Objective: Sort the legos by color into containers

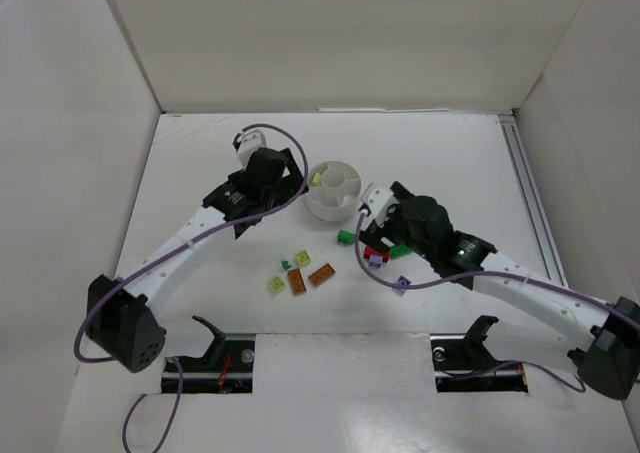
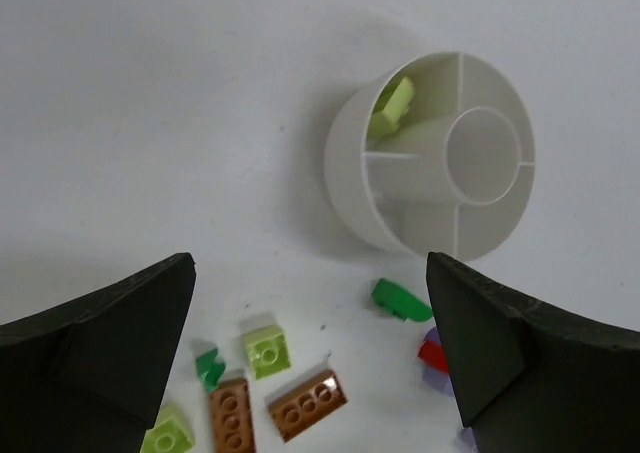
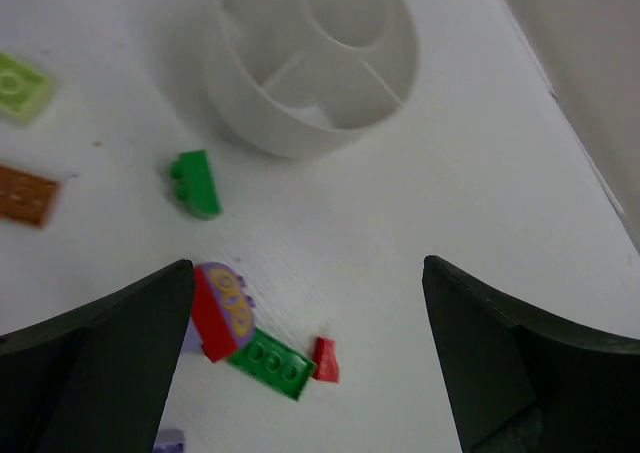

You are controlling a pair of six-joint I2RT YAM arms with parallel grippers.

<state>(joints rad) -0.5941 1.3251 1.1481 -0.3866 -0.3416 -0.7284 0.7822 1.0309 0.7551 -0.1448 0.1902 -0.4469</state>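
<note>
The white round dish holds one lime lego in a wedge section; its other sections look bare. My left gripper hangs open just left of the dish, with nothing between its fingers. Below it on the table lie two lime bricks, two orange-brown bricks, and a dark green piece. My right gripper is open above a red-and-purple piece, a dark green plate and a small red piece.
White walls close in the table on three sides. A metal rail runs along the right edge. A purple brick lies under the right arm's cable. Two cut-out slots with black brackets sit at the near edge.
</note>
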